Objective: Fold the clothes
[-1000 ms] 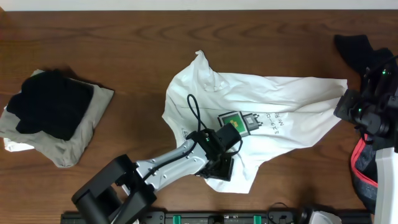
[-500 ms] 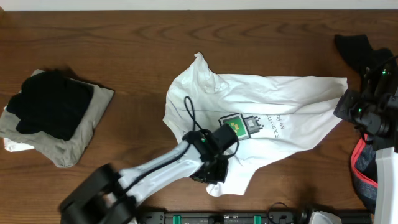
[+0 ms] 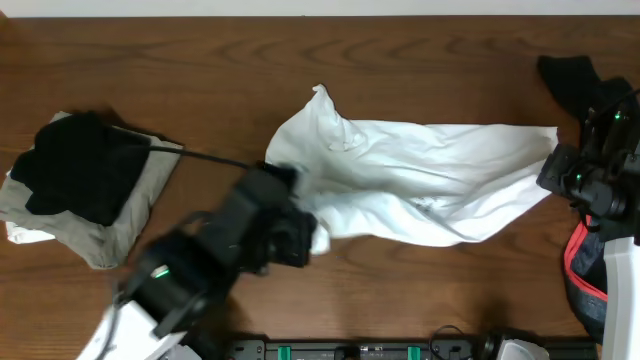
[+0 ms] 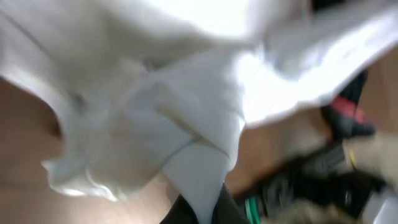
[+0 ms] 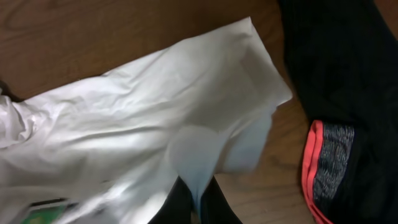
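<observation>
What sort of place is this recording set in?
Probably a robot test bench for folding: wooden table, robot arms at its edge, a T-shirt and a pile of clothes.

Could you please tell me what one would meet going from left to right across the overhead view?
Pile of folded clothes → left arm → white T-shirt → right arm.

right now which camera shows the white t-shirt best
The overhead view: nearly the whole white T-shirt shows, crumpled on the table. The left wrist view gives only a blurred close-up of bunched cloth; the right wrist view shows one end and a sliver of its green logo.
</observation>
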{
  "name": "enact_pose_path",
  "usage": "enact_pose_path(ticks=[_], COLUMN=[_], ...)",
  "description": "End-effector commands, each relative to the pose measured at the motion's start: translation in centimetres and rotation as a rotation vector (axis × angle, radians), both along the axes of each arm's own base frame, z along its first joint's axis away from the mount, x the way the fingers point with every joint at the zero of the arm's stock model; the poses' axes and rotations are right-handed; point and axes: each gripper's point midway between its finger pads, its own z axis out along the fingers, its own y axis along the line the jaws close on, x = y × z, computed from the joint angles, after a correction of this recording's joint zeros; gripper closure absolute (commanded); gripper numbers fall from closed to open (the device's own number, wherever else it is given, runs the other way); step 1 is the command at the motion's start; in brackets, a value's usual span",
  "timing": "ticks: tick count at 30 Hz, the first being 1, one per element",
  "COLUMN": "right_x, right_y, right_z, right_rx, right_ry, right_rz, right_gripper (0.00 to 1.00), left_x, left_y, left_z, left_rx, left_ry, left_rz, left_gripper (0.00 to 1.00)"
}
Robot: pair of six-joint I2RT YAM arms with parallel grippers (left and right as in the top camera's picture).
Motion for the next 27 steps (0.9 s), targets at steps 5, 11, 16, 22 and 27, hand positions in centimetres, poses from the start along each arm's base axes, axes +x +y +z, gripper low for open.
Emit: enact_pose_path(ticks=[5, 11, 16, 22, 27], right_x=[-0.3, -2.5, -5.0, -5.4, -2.7], right_y=[0.8, 0.9, 0.9, 1.0, 0.6], right_z=[3.3, 9.4, 14.7, 18.4, 17.7], right_rx=[0.012, -0.049, -0.107, -0.131, -0.11], right_ry=[-0.113, -0.281, -0.412, -0.508, -0.481], right_rz=[0.036, 0.023, 0.001, 0.001, 0.005], right_gripper=[0.99, 0.99, 0.99, 0.99, 0.99], left_x=[3.5, 2.9, 0.5, -0.6, 2.2], left_y=[6.6, 10.7, 12.0, 13.7, 13.2], left_z=[12.4, 19.4, 22.6, 25.2, 23.8], left_rx=[-0.003, -0.02, -0.041, -0.008, 0.046], left_ry=[-0.412, -0.581, -0.634, -0.722, -0.66], left_rz=[0.202, 0.337, 0.358, 0.411, 0.422], left_gripper=[0.94, 0.94, 0.94, 0.94, 0.94])
